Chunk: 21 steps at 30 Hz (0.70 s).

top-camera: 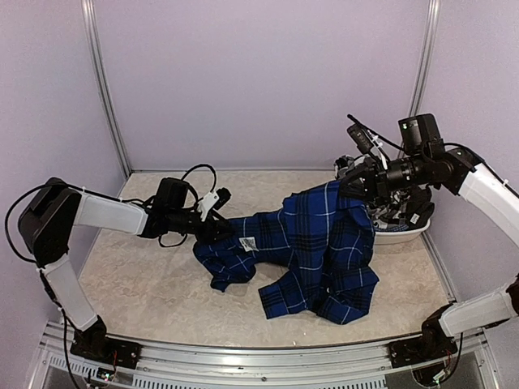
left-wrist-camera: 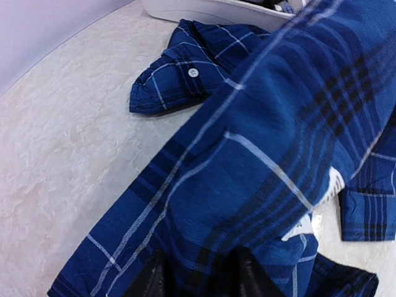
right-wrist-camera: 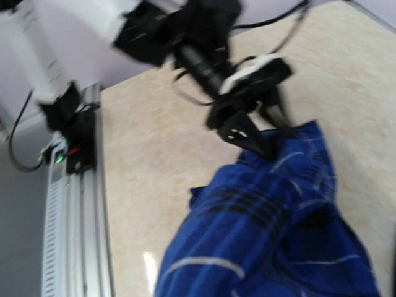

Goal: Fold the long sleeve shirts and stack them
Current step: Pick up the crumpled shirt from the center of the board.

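Note:
A royal blue plaid long sleeve shirt (top-camera: 312, 251) hangs stretched across the middle of the table. Its right end is lifted by my right gripper (top-camera: 357, 188), which is shut on it; in the right wrist view the blue cloth (right-wrist-camera: 272, 235) hides that gripper's fingers. My left gripper (top-camera: 217, 225) is at the shirt's left end. In the left wrist view its dark fingers (left-wrist-camera: 250, 276) stand partly apart, with a fold of the shirt (left-wrist-camera: 260, 136) lying between and over them. A cuff with a white button (left-wrist-camera: 193, 72) lies on the table beyond.
A white tub (top-camera: 404, 233) sits at the back right under the right arm, with dark-and-white checked cloth (top-camera: 395, 217) in it. Purple walls close in the beige table (top-camera: 146, 275) on three sides. A metal rail (right-wrist-camera: 71, 210) runs along the near edge.

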Tool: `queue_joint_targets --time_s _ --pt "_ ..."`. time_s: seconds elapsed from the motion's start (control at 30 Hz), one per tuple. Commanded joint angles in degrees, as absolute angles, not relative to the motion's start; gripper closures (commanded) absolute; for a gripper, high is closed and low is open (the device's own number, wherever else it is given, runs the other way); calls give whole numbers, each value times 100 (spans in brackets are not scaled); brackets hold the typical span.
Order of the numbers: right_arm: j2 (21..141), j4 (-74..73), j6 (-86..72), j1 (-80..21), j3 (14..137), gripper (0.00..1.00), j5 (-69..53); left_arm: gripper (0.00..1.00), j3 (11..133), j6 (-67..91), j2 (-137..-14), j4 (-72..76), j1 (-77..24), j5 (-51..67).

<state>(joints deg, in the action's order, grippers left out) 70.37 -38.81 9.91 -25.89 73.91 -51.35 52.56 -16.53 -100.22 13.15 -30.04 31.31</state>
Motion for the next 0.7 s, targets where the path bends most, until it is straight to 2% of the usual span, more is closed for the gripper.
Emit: queue_joint_targets --time_s 0.0,0.03,0.17,0.33,0.67 --pt "7273 -3631 484 -2090 7801 100 -5133 81 5282 -1696 -9946 1215 -3012 2960" --pt "7360 -3649 366 -1985 7937 100 -5058 90 5300 -1605 -9889 1209 -2981 2889" --pt "7511 -3633 -289 -1570 8472 100 -4759 100 5377 -1138 -9299 1321 -2901 2544" --pt "7675 -3563 -767 -1427 9373 100 -4214 100 5573 -363 -8302 1427 -2853 2297" --pt "8015 -3417 -1069 -1417 10083 100 -4728 100 6423 -279 -6949 447 -3084 1391"
